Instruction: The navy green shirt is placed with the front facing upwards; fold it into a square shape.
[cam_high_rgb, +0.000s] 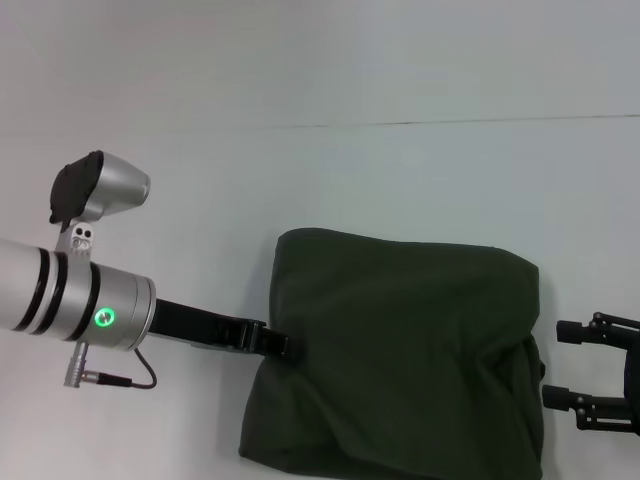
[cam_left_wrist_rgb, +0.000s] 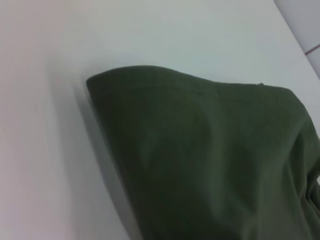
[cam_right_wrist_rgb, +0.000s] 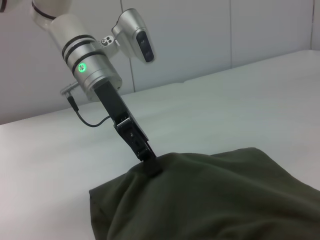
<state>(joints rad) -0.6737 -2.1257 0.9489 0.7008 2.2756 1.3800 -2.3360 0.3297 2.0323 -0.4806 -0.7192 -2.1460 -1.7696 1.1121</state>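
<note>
The navy green shirt lies folded into a rough rectangle on the white table, plain dark cloth showing and no print in view. My left gripper reaches in from the left and is closing on the shirt's left edge; in the right wrist view this gripper reaches the cloth, which rises to a small peak there. The left wrist view shows the shirt close up. My right gripper stands open just off the shirt's right edge, with nothing between its fingers.
The white table stretches behind and left of the shirt. A seam line crosses the table at the back. A pale wall rises beyond the table's far side.
</note>
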